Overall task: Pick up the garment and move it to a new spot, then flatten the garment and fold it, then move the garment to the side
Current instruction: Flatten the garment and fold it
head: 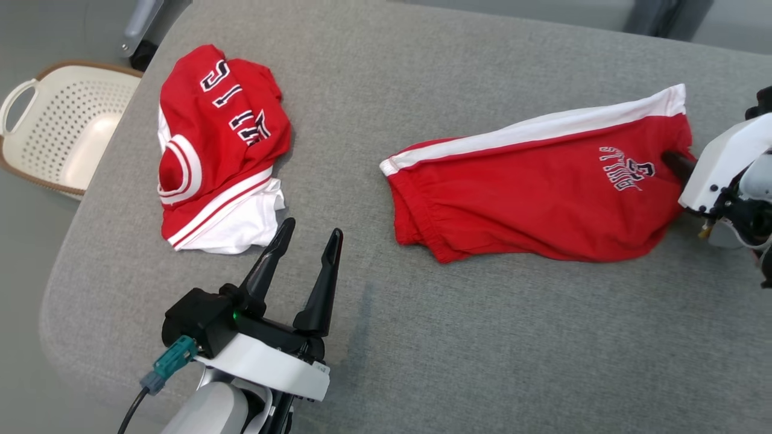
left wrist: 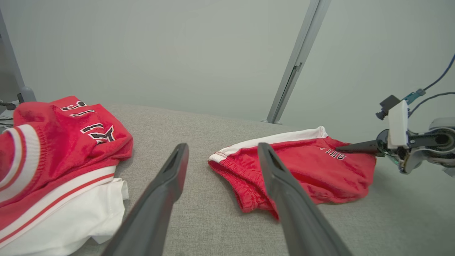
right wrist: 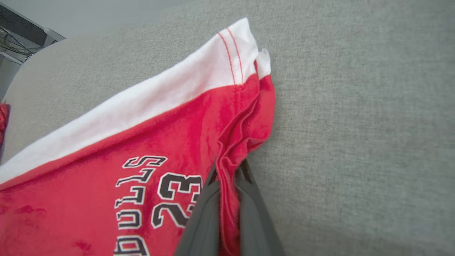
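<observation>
Perforated basket (head: 66, 114) beside grey cushion (head: 422, 337); right pincer (right wrist: 229, 174) pinches red shorts (head: 531, 199).

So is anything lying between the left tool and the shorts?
Nothing visible: bare grey surface lies between the left tool and the shorts. The jersey sits off to the left; the right tool grips the shorts' edge.

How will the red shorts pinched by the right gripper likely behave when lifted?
Probably floppy: the red shorts bunch into a ridge inside the right gripper. Likely light, being thin cloth; they should hang limp from that one pinched edge.
</observation>
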Controlling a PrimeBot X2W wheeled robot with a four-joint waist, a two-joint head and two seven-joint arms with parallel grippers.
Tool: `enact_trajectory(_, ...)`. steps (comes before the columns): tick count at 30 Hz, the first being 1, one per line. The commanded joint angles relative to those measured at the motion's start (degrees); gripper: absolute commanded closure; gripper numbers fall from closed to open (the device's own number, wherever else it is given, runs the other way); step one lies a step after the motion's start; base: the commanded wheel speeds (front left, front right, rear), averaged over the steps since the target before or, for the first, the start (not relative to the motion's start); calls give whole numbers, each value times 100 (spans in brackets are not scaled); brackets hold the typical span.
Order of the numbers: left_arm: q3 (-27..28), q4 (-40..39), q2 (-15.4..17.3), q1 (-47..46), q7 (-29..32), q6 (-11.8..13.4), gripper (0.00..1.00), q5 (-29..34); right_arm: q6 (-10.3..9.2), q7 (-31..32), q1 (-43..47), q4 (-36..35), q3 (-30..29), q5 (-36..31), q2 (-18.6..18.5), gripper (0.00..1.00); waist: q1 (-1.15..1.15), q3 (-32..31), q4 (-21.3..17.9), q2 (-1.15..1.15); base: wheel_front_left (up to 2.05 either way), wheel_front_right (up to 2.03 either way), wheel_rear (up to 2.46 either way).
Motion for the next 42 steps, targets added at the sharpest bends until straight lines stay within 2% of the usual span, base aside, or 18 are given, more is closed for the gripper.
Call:
enact_trajectory(1,22,41,23,89,-1,-31,0,57,1,-120,163,-92,-37,85,-24,100,0,-156,-158,0,0,0,0)
enact_trajectory(3,21,61,31,103,-1,-31,0,70,1,-184,236,-158,-61,125,-31,100,0,-215,-222,0,0,0,0)
enact_trajectory(11,16,151,142,229,41,-12,0,39,1,-642,836,-781,-137,352,-128,100,0,-639,-902,0,0,0,0)
enact_trajectory(23,105,121,215,502,51,103,0,-64,1,-1204,1752,-1378,-174,579,-544,100,0,-1085,-1642,0,0,0,0)
enact_trajectory(31,82,149,159,578,37,102,0,-72,1,-1298,1919,-1403,-119,542,-856,100,0,-1262,-1807,0,0,0,0)
enact_trajectory(35,52,200,161,599,38,61,0,-92,2,-1377,1782,-1437,-81,468,-814,100,0,-1329,-1781,0,0,0,0)
enact_trajectory(42,-4,278,211,679,77,59,0,-106,2,-1613,1556,-2012,47,287,-691,100,0,-1461,-1590,0,0,0,0)
